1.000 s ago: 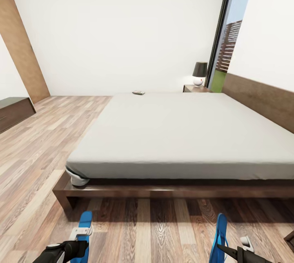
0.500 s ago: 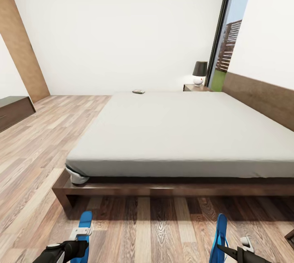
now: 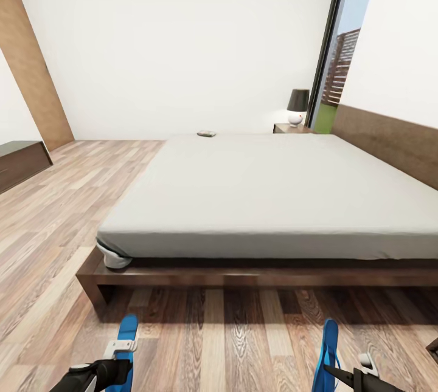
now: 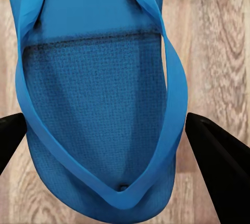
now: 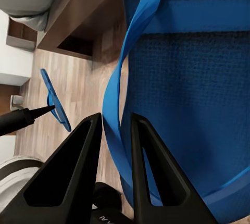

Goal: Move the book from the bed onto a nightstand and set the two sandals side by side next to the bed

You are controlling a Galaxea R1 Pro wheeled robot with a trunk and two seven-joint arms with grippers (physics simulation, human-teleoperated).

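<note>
The white-mattress bed (image 3: 274,191) stretches across the head view. A small dark book (image 3: 207,134) lies at its far edge. Beyond the far corner a dark nightstand (image 3: 293,129) carries a lamp. Low at the near left, my left gripper (image 3: 125,364) is shut across the width of one blue sandal (image 3: 127,334), whose sole (image 4: 104,104) shows between the black fingers (image 4: 216,156). Near right, my right gripper (image 3: 326,369) is shut on the strap of the other sandal (image 3: 329,346); its fingers (image 5: 88,156) pinch the blue strap (image 5: 122,88). Both sandals hang over the floor in front of the bed frame.
Wood-plank floor (image 3: 67,216) runs left of the bed. A low dark dresser (image 3: 21,164) stands at the left, with a brown door (image 3: 27,70) behind it. A tall window (image 3: 340,58) is at the back right, and the headboard (image 3: 389,146) lines the right wall.
The whole picture has shifted slightly, with the bed now a little higher in view, so the camera moved. Both grippers and their sandals keep the same places in the frame.
</note>
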